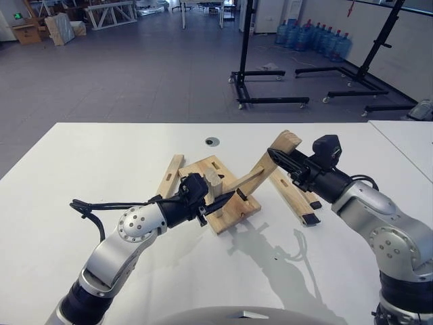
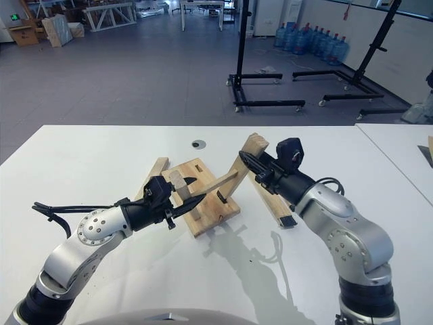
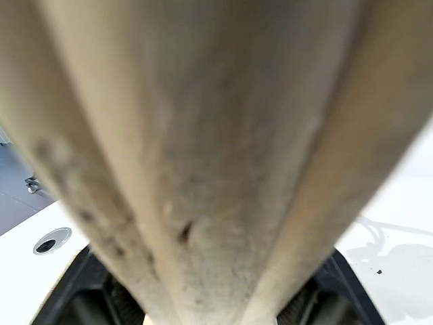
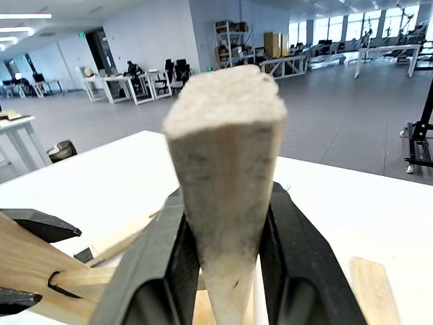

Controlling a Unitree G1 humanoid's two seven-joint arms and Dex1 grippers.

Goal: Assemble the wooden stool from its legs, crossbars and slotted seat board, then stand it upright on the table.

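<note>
Head view: the board (image 1: 233, 213) lies mid-desk (image 1: 95, 156), well off every edge, with loose legs to its left and right. The left claw (image 1: 218, 194) grips a short block (image 1: 214, 177) over the board. The right claw (image 1: 274, 157) clamps a tilted leg (image 1: 287, 142).

Left wrist: wood sits between closed fingers (image 3: 74, 298).

Right wrist: fingers (image 4: 159, 250) pinch the leg's end.

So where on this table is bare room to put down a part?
Bare: the left part of the table, between its left edge and the loose leg; also the near strip in front of the seat board, between the two arms. Crowded: around the board, where the left gripper and right gripper are.
</note>
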